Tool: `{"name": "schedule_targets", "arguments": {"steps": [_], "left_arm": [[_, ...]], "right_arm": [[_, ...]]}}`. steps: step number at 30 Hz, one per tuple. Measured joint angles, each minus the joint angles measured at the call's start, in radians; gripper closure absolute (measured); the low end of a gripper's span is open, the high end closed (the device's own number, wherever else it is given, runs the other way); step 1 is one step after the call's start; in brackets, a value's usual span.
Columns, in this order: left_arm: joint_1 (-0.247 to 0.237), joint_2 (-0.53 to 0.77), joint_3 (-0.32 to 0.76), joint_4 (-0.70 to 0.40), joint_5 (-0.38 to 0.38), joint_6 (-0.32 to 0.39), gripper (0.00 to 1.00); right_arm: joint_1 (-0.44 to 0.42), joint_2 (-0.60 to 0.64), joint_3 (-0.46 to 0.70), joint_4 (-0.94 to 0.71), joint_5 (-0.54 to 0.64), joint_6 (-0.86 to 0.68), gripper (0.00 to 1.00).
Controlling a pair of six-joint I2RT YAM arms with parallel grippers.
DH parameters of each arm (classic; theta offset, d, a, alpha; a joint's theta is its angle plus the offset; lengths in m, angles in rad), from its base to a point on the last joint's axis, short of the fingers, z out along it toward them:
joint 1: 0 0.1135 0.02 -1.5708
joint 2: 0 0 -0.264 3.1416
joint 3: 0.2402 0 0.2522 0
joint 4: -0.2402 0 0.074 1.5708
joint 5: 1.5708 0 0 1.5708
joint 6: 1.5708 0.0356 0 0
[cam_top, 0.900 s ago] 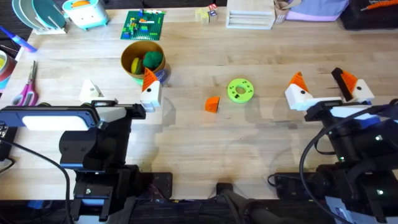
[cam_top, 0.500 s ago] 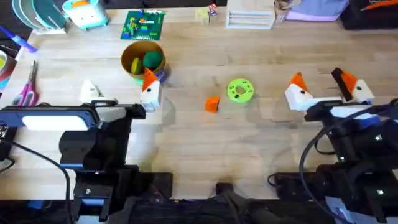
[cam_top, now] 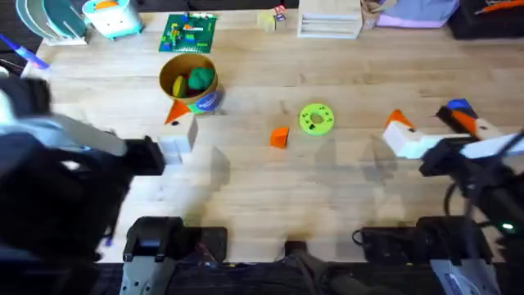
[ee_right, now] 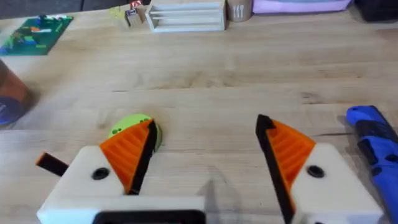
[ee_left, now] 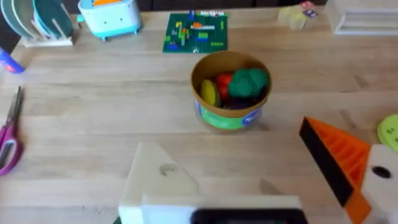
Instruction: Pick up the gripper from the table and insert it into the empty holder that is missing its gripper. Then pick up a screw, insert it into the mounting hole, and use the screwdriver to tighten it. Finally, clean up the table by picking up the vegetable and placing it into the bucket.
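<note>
The small orange piece (cam_top: 279, 137) lies loose on the table (cam_top: 270, 188), between my two arms. My left gripper (cam_top: 143, 127) (ee_left: 239, 155) is open. One of its fingers is the bare white holder (ee_left: 163, 180); the other carries an orange tip (ee_left: 339, 155). My right gripper (cam_top: 426, 116) (ee_right: 205, 134) is open, both fingers orange-tipped. The blue screwdriver (cam_top: 458, 106) (ee_right: 373, 134) lies just outside its outer finger. The bucket (cam_top: 190, 82) (ee_left: 230, 93) stands beyond the left gripper, with a green vegetable (ee_left: 250, 81) inside. I cannot make out a screw.
A lime-green disc (cam_top: 316, 118) with holes lies just right of the loose orange piece. Pink-handled scissors (ee_left: 9, 134) lie at the far left. A green brick plate (cam_top: 188, 33), a white rack (cam_top: 329, 20) and a dish stand (cam_top: 57, 20) line the far edge.
My left arm has risen close under the camera and now shows large and blurred, its gripper shifted left. My right gripper moved slightly right, and the blue screwdriver now shows beside it.
</note>
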Motion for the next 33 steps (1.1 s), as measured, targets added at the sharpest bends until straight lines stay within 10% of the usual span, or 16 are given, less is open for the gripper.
{"name": "schedule_targets", "arguments": {"steps": [10, 21, 27, 29, 33], "left_arm": [[0.000, 0.509, 0.539, -0.444, -0.023, 0.048, 0.010], [0.000, 0.748, 0.604, -0.525, -0.037, 0.053, 0.015], [0.000, 0.766, 0.604, -0.524, -0.048, 0.039, 0.899], [0.000, 0.766, 0.604, -0.525, -0.070, 0.029, 0.989], [0.019, 0.766, 0.604, -0.531, -0.123, -0.019, 0.456]], "right_arm": [[0.000, 0.359, 0.476, -0.285, -0.015, 0.007, 0.010], [0.000, 0.469, 0.605, -0.333, -0.015, 0.007, 0.009], [0.000, 0.469, 0.605, -0.333, -0.015, 0.007, 0.010], [0.000, 0.469, 0.605, -0.333, -0.015, 0.007, 0.009], [0.000, 0.469, 0.605, -0.333, -0.015, 0.007, 0.010]]}}
